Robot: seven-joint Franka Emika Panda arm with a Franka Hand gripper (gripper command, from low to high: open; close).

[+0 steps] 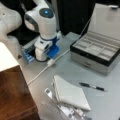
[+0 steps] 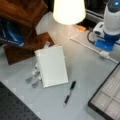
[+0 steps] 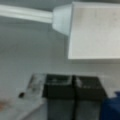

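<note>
White and blue, the hand (image 1: 48, 61) is set low over the grey bench (image 1: 75, 72), just above the white plug (image 1: 50, 62) of a white cable (image 1: 37, 75) that runs across the bench toward a front view's bottom left. In the wrist view the two dark fingers (image 3: 58, 90) stand pressed side by side with no gap between them, holding nothing, their tips a little above the bench surface; the plug (image 3: 93, 31) lies just beyond them, apart from the pads, with the cable (image 3: 25, 13) leading off to that view's left. In a front view the hand (image 2: 106, 47) shows at the right, next to the plug (image 2: 104, 53).

Near the middle of the bench lies a white notebook (image 1: 71, 93), flat in both front views (image 2: 52, 65), well apart from the hand. A black pen (image 1: 93, 87) lies on the bench just beside the notebook, toward a front view's right (image 2: 70, 92). Metal clips (image 2: 33, 78) poke out from under the notebook's edge.

A grey compartment box (image 1: 100, 53) with its lid raised sits at a front view's right, its tray divided into cells. A brown wooden shelf (image 1: 15, 95) stands at a front view's left, and a white lampshade (image 2: 68, 11) stands at a front view's top.
</note>
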